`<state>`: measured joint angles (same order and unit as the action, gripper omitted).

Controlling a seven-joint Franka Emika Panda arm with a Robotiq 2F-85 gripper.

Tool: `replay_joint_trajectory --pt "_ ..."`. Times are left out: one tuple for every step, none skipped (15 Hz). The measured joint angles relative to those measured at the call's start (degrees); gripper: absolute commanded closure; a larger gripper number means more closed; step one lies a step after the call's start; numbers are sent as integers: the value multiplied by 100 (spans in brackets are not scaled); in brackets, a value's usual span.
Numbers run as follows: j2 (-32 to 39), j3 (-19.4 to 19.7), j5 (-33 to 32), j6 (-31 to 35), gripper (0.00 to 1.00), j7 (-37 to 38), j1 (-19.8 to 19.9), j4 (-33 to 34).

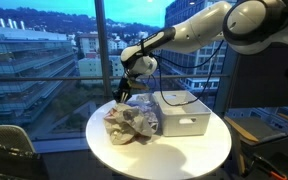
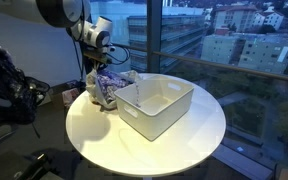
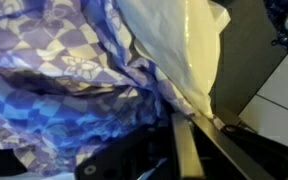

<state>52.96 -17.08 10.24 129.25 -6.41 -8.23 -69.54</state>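
Observation:
A crumpled pile of cloth (image 1: 132,122), purple-and-white checked with pale parts, lies on the round white table (image 1: 189,152) beside a white bin. It shows in both exterior views (image 2: 106,90). My gripper (image 1: 124,93) is down at the top of the pile (image 2: 101,68), at the side away from the bin. In the wrist view the checked cloth (image 3: 54,70) fills the picture right up against the fingers (image 3: 159,130), with a pale fold (image 3: 174,40) beside it. The jaws look closed on a bunch of the cloth, which rises in a peak toward them.
A white rectangular bin (image 1: 182,112) stands open and empty at the table's middle (image 2: 154,105), touching the cloth pile. Large windows stand close behind the table (image 2: 114,140). A chair with dark clutter (image 2: 19,95) is at the side.

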Motion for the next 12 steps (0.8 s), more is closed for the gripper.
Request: replay_joint_trajectory --pt "1 -51 64 -77 98 -143 19 56" --pt "2 -61 71 -100 99 -232 16 96" --pt "10 -53 71 -100 99 -269 8 119" --pt "35 -4 70 -99 98 -269 -2 140" --pt "80 70 68 -99 72 -259 -6 157" --pt "138 164 63 -99 71 -248 -7 162" --pt "206 264 57 -98 67 -242 -5 166" --pt "270 346 49 -95 58 -242 1 167" --pt "322 412 37 -90 51 -242 2 168" --pt "353 459 5 -89 44 -242 0 169" --pt "363 489 -28 -89 35 -238 -10 169" --pt "356 511 -75 -83 28 -233 -29 169"
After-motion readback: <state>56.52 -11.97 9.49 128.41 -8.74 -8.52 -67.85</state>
